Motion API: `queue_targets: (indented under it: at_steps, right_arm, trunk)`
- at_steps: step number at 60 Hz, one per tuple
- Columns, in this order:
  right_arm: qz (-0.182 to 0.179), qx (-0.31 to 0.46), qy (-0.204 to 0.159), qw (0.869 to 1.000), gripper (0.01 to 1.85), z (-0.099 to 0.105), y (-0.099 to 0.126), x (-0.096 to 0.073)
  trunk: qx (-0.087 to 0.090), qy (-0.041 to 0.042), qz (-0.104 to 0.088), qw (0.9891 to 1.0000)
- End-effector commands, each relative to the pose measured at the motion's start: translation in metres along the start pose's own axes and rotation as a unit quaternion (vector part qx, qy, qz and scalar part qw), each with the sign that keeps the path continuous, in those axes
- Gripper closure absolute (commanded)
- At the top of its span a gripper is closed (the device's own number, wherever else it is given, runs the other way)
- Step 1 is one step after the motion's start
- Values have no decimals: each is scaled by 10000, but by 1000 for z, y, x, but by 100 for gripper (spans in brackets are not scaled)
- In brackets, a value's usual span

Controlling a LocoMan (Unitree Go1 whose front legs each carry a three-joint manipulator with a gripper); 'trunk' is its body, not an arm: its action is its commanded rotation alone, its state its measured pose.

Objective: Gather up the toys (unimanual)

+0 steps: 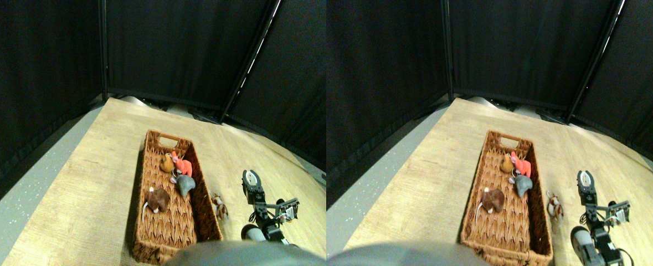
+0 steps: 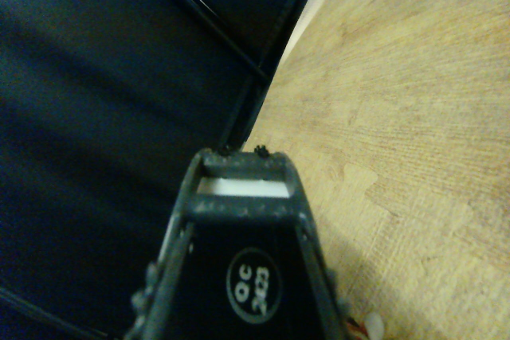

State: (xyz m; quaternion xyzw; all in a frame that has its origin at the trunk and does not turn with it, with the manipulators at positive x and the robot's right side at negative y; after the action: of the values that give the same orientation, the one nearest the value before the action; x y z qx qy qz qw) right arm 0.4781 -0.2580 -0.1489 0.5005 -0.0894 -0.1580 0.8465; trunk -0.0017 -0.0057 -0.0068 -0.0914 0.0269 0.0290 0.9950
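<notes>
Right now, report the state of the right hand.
Right hand: raised over the bare tabletop right of the basket, holding no toy; whether its jaws are open or shut cannot be told.

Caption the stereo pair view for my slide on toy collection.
Four toys lie in the basket; a spotted toy waits on the table beside the right gripper.
</notes>
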Motion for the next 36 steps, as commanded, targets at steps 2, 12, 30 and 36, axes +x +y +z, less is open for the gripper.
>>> queue_targets:
  at_steps: [2,12,30,36]
  right_arm:
    - [-185,353,-4,9992,180,0,-4,-5]
    - [-395,660,430,9961,180,-6,-11,-12]
    - [-504,850,1324,9863,172,-11,-4,-23]
    - [-501,951,1413,9841,147,-14,-6,-21]
  trunk:
    - [-100,34,-12,9999]
    - [-155,38,14,9999]
    - [-255,35,38,9997]
    - [-314,24,91,9995]
